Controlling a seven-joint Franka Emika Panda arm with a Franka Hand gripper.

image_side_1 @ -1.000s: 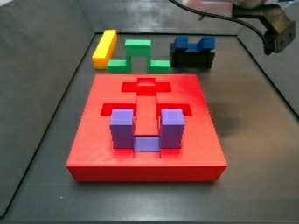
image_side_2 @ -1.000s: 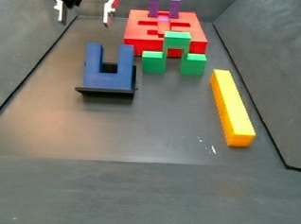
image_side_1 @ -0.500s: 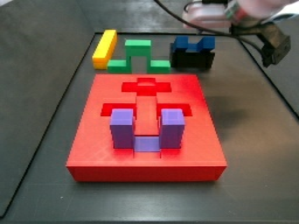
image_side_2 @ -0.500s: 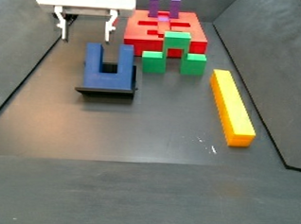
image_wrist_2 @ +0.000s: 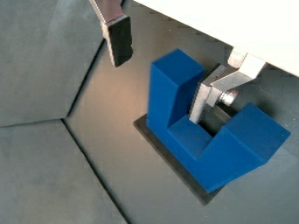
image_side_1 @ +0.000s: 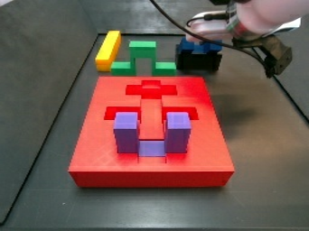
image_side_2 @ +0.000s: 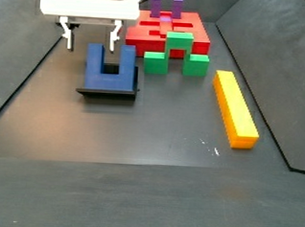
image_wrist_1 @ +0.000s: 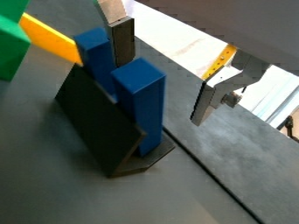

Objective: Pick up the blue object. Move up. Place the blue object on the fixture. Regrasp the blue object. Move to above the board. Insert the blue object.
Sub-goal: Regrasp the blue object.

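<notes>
The blue object [image_wrist_2: 198,131] stands with its prongs up on the black fixture [image_wrist_1: 100,131]. It shows in both side views too, at the back right [image_side_1: 200,44] and at the left [image_side_2: 110,65]. My gripper [image_wrist_2: 160,87] is open and has come down over one prong. One of the fingers [image_wrist_2: 218,92] is in the gap between the prongs, and the other is outside, apart from the block. The gripper also shows from a wrist view [image_wrist_1: 162,92] and from the sides [image_side_1: 208,34], [image_side_2: 90,43]. The red board [image_side_1: 205,153] lies in front of the fixture.
A lilac U-shaped block [image_side_1: 151,135] sits in a recess of the board. A green block [image_side_1: 147,54] and a long yellow bar [image_side_1: 108,50] lie behind the board, beside the fixture. The yellow bar [image_side_2: 235,108] lies along the dark floor.
The gripper has come lower over the blue object, its fingers now straddling one prong. The blue object has not moved.
</notes>
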